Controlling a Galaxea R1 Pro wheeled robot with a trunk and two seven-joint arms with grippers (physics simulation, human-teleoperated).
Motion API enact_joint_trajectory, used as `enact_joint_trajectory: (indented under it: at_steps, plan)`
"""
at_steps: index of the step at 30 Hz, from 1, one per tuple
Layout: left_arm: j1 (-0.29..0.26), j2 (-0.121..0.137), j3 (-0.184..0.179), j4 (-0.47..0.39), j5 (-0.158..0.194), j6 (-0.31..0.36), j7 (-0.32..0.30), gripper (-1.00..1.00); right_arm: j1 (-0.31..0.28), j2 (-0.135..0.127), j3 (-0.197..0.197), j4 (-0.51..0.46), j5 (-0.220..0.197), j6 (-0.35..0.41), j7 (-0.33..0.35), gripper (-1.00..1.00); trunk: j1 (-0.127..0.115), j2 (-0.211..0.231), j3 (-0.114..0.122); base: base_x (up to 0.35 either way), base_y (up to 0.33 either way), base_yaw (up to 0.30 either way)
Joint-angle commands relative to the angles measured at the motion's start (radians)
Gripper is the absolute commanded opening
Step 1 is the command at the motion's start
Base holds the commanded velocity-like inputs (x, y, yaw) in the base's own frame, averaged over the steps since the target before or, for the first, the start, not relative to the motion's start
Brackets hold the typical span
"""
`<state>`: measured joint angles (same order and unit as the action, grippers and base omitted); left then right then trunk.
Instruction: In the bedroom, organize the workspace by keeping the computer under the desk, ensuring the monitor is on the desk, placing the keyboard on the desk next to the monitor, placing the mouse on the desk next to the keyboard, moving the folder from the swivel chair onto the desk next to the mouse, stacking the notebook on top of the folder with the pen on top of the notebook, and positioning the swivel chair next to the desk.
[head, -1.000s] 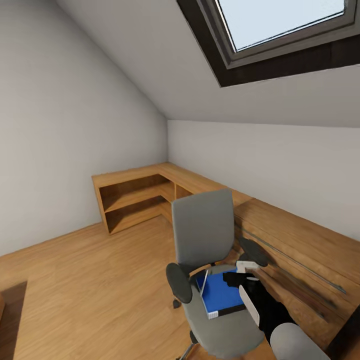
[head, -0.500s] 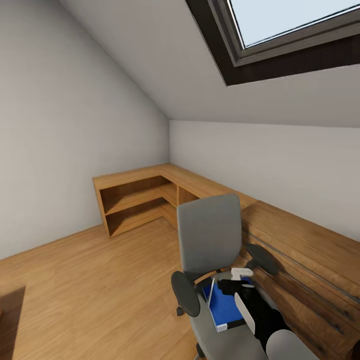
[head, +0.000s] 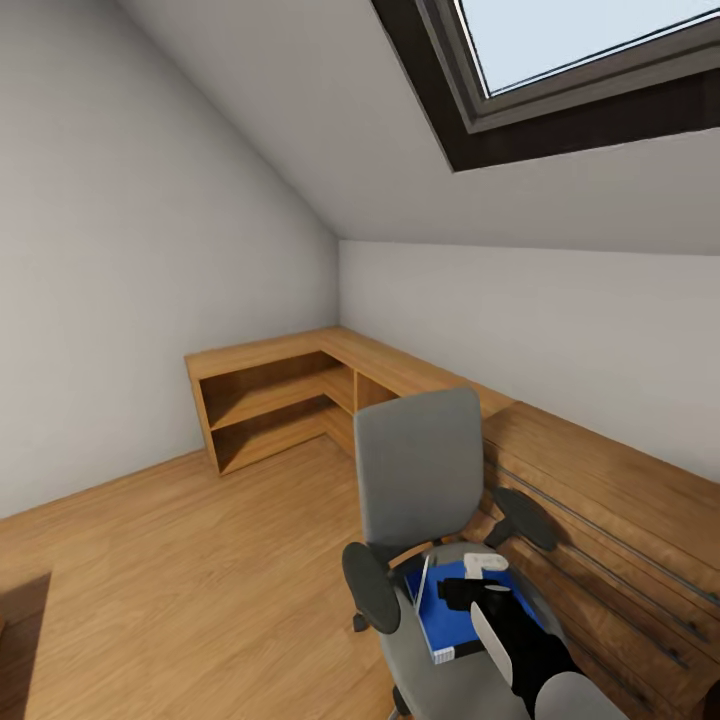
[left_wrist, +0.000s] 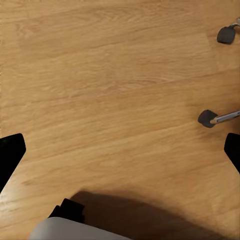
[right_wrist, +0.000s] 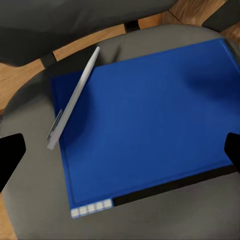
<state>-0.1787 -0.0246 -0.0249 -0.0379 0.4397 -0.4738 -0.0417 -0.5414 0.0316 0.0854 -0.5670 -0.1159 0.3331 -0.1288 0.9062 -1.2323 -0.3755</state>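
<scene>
Under the sloped ceiling with its skylight (head: 590, 60), light wooden low cabinets (head: 290, 390) run along the walls, and the swivel chair (head: 420, 480) stands on the wood floor (head: 180, 570) just beside them. On its grey seat lies the blue folder (right_wrist: 150, 125), flat, its dark edge and white page edge toward the seat's front. A slim silver pen (right_wrist: 75, 97) rests slanted along 1 side of the folder, partly over its edge. The right gripper (head: 478, 580) hangs just above the folder; in the right wrist view its 2 black fingertips (right_wrist: 10, 160) sit far apart at either side, jaws spread wide and holding nothing. The left gripper (left_wrist: 120, 155) is likewise released, fingertips wide apart, over bare floor near 2 chair castors (left_wrist: 207, 118).
</scene>
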Motion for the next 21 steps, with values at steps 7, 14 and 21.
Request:
enact_joint_trajectory:
  at_steps: [7,14,21]
  plan:
    - [-0.001,0.001,-0.002,0.001,0.01,-0.003,-0.004,1.0,0.0,-0.002,0.007,-0.003,-0.01,0.004,-0.011,1.0,0.0,-0.001,-0.001,0.0,0.0,0.0]
    - [-0.001,0.003,-0.001,0.001,0.01,-0.003,-0.004,1.0,0.0,-0.005,0.006,-0.005,-0.01,0.004,-0.012,1.0,0.0,-0.001,-0.001,0.0,0.0,0.0]
    - [-0.001,0.004,-0.001,0.001,0.011,-0.003,-0.004,1.0,0.0,-0.005,0.005,-0.005,-0.009,0.009,-0.015,1.0,0.0,-0.001,-0.001,0.0,0.0,0.0]
